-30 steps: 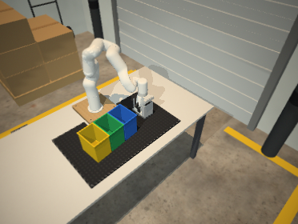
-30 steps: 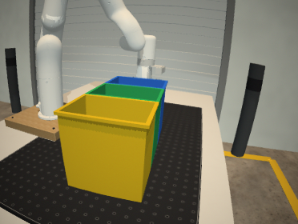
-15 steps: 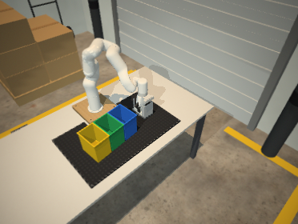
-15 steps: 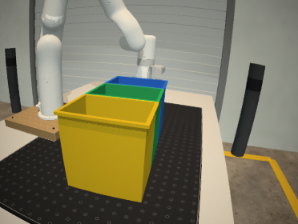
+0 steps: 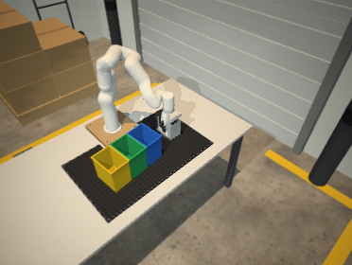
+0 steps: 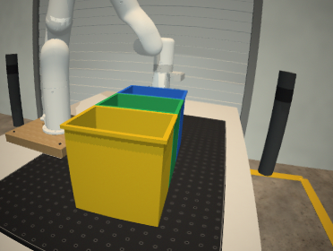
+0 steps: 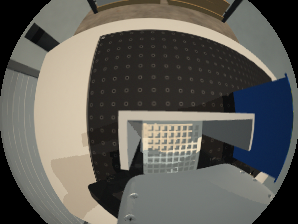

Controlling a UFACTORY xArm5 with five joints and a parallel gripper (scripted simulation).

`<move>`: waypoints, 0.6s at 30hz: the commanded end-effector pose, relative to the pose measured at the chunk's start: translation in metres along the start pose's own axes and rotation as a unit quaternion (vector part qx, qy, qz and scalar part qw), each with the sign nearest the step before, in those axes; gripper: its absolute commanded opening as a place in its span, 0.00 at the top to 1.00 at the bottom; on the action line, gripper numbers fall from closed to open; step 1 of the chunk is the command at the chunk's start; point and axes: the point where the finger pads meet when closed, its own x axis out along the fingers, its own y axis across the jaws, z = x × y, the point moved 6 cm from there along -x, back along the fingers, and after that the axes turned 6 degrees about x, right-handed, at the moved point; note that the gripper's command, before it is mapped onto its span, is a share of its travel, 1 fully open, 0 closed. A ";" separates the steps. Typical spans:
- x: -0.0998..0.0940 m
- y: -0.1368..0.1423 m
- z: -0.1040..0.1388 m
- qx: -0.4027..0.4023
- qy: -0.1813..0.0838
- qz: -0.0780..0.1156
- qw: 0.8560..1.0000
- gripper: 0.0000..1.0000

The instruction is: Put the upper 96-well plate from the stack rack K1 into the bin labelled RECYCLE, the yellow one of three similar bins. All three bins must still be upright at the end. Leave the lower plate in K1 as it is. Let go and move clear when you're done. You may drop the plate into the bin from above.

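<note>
The white stack rack K1 [image 5: 174,129] [image 7: 186,119] stands on the black mat [image 5: 191,142] just behind the blue bin [image 5: 148,138] [image 6: 154,91] [image 7: 266,121]. My gripper [image 5: 166,124] reaches down at the rack and is shut on the upper 96-well plate [image 7: 172,144], whose grid of wells shows inside the rack frame in the wrist view. The lower plate is hidden. The yellow bin [image 5: 112,167] [image 6: 118,175] stands at the near end of the row, with the green bin [image 5: 131,150] [image 6: 143,104] between it and the blue one. All three stand upright. In the exterior view the bins hide the rack but not the gripper.
The arm's base sits on a wooden board [image 5: 100,131] [image 6: 29,140] left of the bins. The table's right edge [image 5: 237,128] lies beyond the mat. Cardboard boxes [image 5: 38,61] and a black bollard [image 6: 277,121] stand on the floor.
</note>
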 end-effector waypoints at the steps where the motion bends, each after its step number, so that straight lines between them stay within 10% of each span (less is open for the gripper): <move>1: -0.003 -0.001 -0.001 0.000 0.001 -0.001 1.000 1.00; 18: -0.013 -0.001 -0.001 0.000 0.001 -0.001 1.000 1.00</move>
